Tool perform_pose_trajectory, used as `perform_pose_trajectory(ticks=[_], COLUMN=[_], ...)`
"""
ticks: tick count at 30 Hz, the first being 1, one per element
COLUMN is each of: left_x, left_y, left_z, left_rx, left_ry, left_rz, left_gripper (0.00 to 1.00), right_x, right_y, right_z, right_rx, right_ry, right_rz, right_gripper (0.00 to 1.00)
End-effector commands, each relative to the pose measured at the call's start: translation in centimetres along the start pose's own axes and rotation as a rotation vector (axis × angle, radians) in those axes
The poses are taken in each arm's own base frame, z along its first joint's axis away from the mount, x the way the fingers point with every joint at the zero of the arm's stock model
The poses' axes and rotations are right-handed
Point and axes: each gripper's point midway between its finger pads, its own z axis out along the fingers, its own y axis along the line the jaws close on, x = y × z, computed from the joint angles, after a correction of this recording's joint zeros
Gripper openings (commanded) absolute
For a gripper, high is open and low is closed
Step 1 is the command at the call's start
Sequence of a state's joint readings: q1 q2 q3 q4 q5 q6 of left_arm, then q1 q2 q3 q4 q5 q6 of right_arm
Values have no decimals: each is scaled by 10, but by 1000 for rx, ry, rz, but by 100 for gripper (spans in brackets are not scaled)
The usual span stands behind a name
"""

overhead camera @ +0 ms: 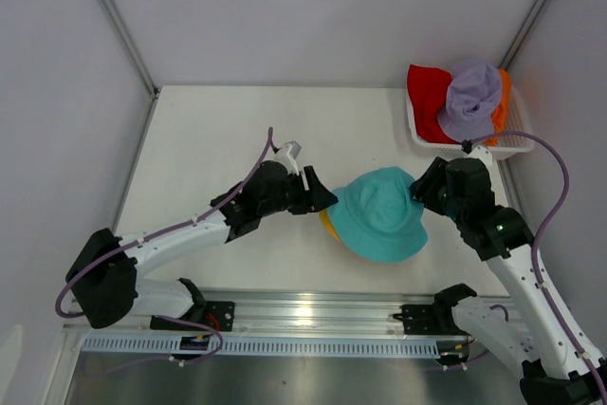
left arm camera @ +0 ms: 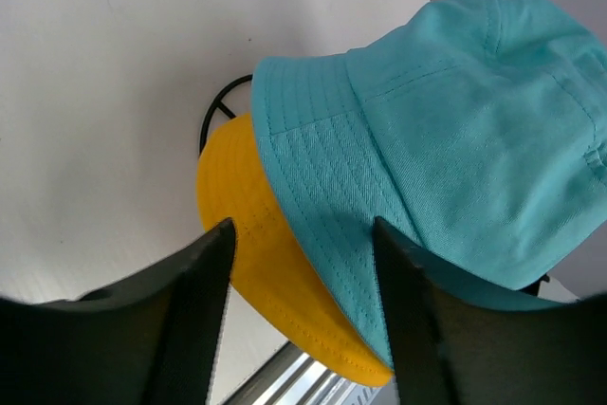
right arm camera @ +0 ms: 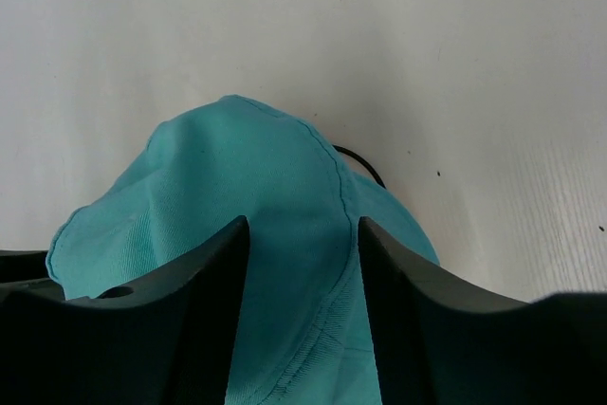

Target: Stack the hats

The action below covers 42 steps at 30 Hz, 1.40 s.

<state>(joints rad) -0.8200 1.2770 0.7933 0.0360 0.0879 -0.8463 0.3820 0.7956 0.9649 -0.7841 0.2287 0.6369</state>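
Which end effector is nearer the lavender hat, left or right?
Right. The right end effector is at the teal hat brim facing the lavender hat; the left end effector is at the opposite brim, farther away.

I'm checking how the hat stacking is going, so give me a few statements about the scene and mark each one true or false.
1. The teal hat lies on top of the yellow hat. True.
2. The lavender hat lies on the bare table. False: it sits on the red hat and the orange hat in the white mesh basket.
3. The left pincer and the right pincer are at opposite sides of the teal hat. True.
4. The basket stands at the table's near left corner. False: it is at the far right corner.
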Motion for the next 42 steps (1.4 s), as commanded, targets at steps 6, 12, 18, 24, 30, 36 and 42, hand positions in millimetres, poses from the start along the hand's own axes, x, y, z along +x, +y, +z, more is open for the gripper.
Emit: perform_pose_trajectory(ticks=[6, 12, 18, 24, 30, 36, 42], left_x=[-18, -5, 15, 40, 46, 36, 22], left_y=[-31, -18, 0, 44, 51, 37, 4], left_z=[5, 10, 19, 28, 34, 29, 19], left_rx=[128, 133, 133, 108, 116, 168, 202], left_ry=[-58, -47, -19, -66, -75, -106, -142], left_rz=[-46, -62, -85, -58, 5, 71, 221], left_gripper=[16, 1, 1, 1, 1, 3, 23], right_x=[-5, -6, -8, -4, 5, -2, -12], right_y=[13, 13, 10, 8, 5, 0, -24], right_z=[7, 7, 3, 4, 7, 3, 0], right_rx=[-60, -55, -49, -48, -48, -27, 81], right_ry=[-25, -29, -48, -43, -25, -58, -77], right_rz=[40, 37, 46, 62, 67, 66, 83], right_gripper=[49, 49, 49, 49, 48, 56, 92])
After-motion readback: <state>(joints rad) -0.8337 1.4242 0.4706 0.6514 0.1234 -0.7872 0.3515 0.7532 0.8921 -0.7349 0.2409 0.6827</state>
